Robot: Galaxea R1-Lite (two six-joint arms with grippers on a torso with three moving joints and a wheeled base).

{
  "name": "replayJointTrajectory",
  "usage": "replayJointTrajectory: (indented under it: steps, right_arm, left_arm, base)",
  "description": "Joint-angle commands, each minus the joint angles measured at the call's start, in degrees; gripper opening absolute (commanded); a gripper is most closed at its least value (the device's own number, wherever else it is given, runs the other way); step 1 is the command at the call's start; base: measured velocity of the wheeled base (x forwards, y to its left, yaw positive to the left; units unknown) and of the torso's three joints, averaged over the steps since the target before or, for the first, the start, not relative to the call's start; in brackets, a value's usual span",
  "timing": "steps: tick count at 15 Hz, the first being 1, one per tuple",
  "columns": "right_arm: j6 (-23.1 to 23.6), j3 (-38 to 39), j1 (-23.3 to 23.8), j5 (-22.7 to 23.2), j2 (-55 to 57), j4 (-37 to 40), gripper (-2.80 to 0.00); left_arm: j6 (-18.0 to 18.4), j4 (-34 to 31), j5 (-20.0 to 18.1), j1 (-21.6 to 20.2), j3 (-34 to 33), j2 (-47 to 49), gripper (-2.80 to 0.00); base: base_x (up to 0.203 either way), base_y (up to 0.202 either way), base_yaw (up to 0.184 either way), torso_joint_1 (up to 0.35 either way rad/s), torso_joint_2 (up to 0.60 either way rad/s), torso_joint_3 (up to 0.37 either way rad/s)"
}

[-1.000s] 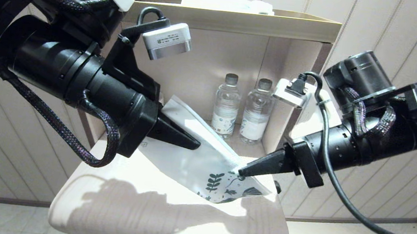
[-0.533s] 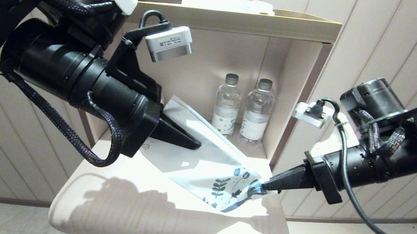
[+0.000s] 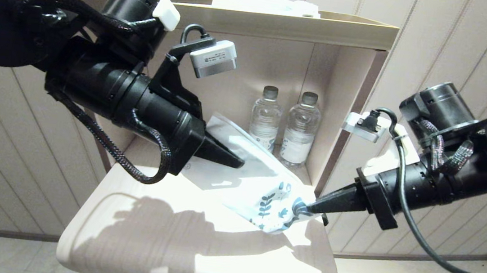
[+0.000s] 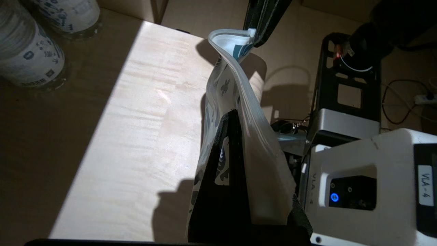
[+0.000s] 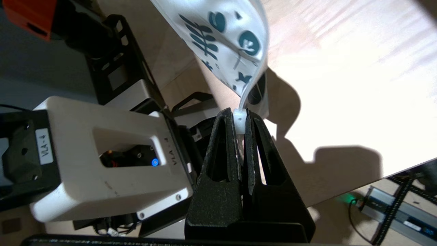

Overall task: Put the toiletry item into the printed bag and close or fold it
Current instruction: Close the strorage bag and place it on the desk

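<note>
Now the printed bag (image 3: 260,188) hangs in the air over the back right part of the tabletop (image 3: 177,247), stretched between both arms. The left gripper (image 3: 234,160) is closed on its plain white end, and the right gripper (image 3: 304,206) pinches the strip at the printed end, near the right edge. Two water bottles (image 3: 282,129) stand close behind the bag, in the shelf niche at the back of the tabletop. I cannot see the toiletry item in any view.
</note>
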State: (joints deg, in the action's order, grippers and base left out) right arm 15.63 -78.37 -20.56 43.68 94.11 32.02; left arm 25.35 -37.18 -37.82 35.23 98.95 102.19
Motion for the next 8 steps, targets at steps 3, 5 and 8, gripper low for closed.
replayJointTrajectory:
  steps: [3,5,8]
  right_arm:
    - [-0.32,-9.37,-0.66,-1.35,8.33,0.46,-2.80]
    - [-0.80,-12.05,-0.65,-2.71,11.43,0.51,-2.80]
    - [-1.58,-13.63,-0.71,-6.55,13.61,0.38,0.00]
  left_arm:
    - [-1.68,4.86,0.30,-1.67,3.75,8.61,-2.80]
    - [-1.74,5.79,1.99,-3.65,5.99,11.94,-2.80]
    - [-1.62,5.98,2.40,-4.02,5.64,12.16,-2.80]
  base:
    - [0.000,0.000,0.000,0.000,0.00,0.000]
    - [0.000,0.000,0.000,0.000,0.00,0.000]
    - [0.000,0.000,0.000,0.000,0.00,0.000]
